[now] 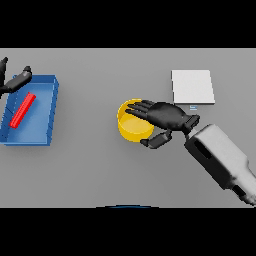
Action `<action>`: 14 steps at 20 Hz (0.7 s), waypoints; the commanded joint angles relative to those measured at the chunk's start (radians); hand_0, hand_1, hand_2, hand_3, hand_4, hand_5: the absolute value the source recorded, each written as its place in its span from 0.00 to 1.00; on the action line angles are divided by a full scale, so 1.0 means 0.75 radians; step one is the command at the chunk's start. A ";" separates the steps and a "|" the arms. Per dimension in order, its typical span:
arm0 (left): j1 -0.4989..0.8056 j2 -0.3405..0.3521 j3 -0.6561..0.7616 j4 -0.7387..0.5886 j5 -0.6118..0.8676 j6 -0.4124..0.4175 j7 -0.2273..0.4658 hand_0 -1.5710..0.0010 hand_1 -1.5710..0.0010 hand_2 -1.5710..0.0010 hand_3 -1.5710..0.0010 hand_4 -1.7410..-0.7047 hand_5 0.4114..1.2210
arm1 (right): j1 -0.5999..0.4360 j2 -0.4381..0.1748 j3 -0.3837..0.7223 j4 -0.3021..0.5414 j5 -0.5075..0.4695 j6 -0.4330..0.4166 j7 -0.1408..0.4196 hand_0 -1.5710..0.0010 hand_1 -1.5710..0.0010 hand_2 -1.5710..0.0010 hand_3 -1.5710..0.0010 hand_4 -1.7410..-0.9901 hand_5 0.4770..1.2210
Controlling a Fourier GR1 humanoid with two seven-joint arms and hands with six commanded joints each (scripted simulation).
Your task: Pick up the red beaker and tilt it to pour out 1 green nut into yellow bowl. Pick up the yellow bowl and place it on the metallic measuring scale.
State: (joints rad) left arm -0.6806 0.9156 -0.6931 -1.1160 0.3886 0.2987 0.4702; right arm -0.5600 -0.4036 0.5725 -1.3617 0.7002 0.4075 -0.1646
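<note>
The yellow bowl (131, 126) stands upright near the table's middle, and I see no green nut in it. My right hand (169, 115) reaches in from the lower right. Its straight fingers (141, 107) lie over the bowl's right rim and its thumb (156, 140) sits just outside the bowl's lower right wall; the hand is open. The red beaker (23, 110) lies on its side inside a blue tray (50, 112) at the left. My left hand (16, 80) hovers at the tray's far left corner, open, partly cut off by the view's edge. The metallic scale (193, 86) rests flat at the back right.
The blue tray's raised walls surround the beaker. A small grey tab (193, 107) sticks out from the scale's near edge, just behind my right wrist. The right forearm (222, 155) crosses the lower right of the table.
</note>
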 commanded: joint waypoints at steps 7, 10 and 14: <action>-0.007 -0.005 0.016 0.019 0.013 -0.012 -0.035 1.00 1.00 1.00 1.00 0.91 0.39 | -0.063 0.028 0.073 0.128 0.049 0.026 -0.045 1.00 1.00 1.00 1.00 0.64 0.27; 0.011 0.005 0.010 -0.003 0.012 -0.002 -0.021 1.00 1.00 1.00 1.00 0.91 0.39 | -0.077 0.042 0.094 0.175 0.061 0.042 -0.044 1.00 1.00 1.00 1.00 0.62 0.29; 0.005 0.016 0.010 -0.018 0.012 -0.005 -0.009 1.00 1.00 1.00 1.00 0.92 0.39 | -0.082 0.064 0.107 0.221 0.061 0.044 -0.059 1.00 1.00 1.00 1.00 0.61 0.31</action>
State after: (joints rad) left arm -0.6771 0.9272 -0.6854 -1.1297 0.3980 0.2946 0.4632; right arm -0.6215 -0.3551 0.6526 -1.1959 0.7460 0.4400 -0.2082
